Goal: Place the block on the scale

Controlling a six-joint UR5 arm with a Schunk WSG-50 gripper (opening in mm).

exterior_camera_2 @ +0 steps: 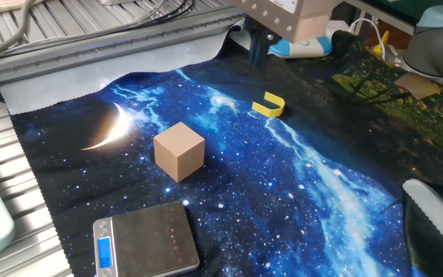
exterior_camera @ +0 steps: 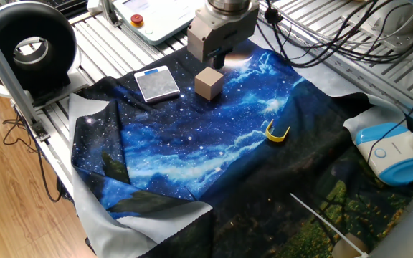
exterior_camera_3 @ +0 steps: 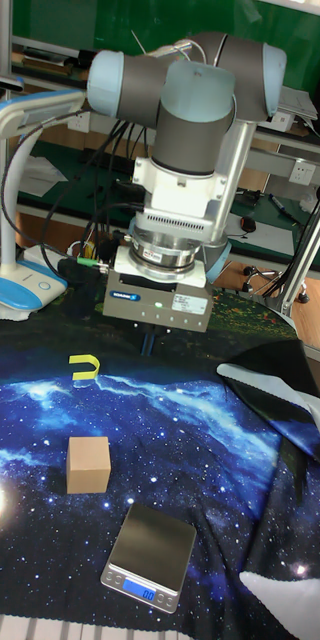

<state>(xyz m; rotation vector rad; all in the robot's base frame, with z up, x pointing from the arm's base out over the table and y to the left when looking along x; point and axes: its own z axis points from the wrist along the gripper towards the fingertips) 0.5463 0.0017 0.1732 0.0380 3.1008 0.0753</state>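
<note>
block (exterior_camera_2: 179,151) on cloth, hand (exterior_camera_3: 150,343) above, apart

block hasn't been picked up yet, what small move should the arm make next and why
Probably bring the pincer across over the block and start lowering. The block sits untouched on the cloth beside the scale, and the pincer hangs high and off to one side, holding nothing.

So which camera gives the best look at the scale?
The other fixed view: the scale lies closest there, platform and blue strip plain, though the bottom edge crops it. The tall fixed view shows it whole but smaller, in front of the block. One fixed view shows it small, far from the camera.
</note>
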